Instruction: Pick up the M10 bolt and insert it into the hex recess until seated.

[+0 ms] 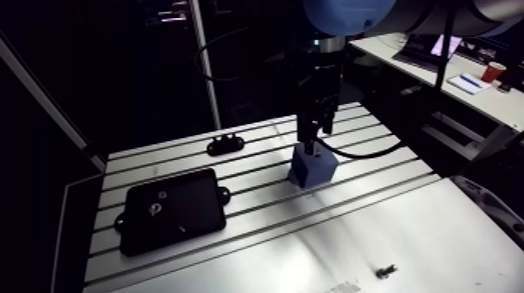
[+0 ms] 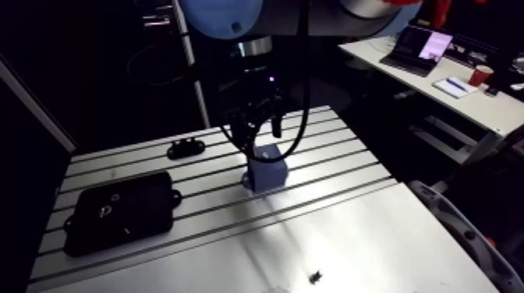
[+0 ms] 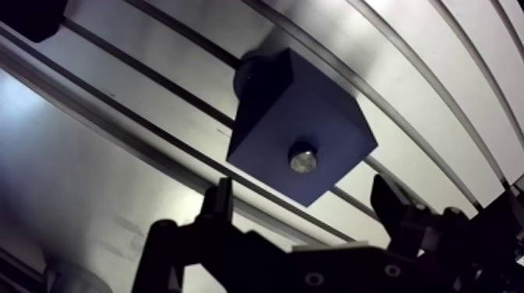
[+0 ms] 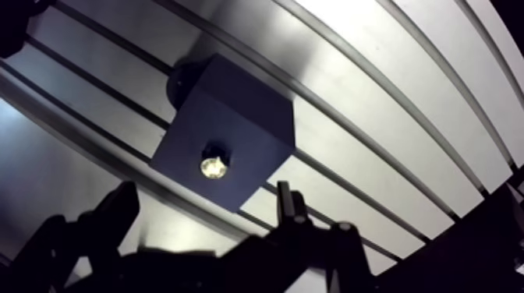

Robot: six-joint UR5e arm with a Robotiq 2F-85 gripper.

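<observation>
Bolt [image 3: 302, 160] sits in the block's [image 3: 327, 109] recess, seemingly seated; end effector [image 3: 302, 192] hangs above, wide open and empty.

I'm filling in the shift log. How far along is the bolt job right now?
Done, it seems: the bolt sits sunk in the top of the blue block, with its shiny end showing. In hand: nothing, the gripper hangs open and empty above the block. Left: confirming the bolt is fully seated, which the pictures cannot settle, then probably lifting clear.
</observation>
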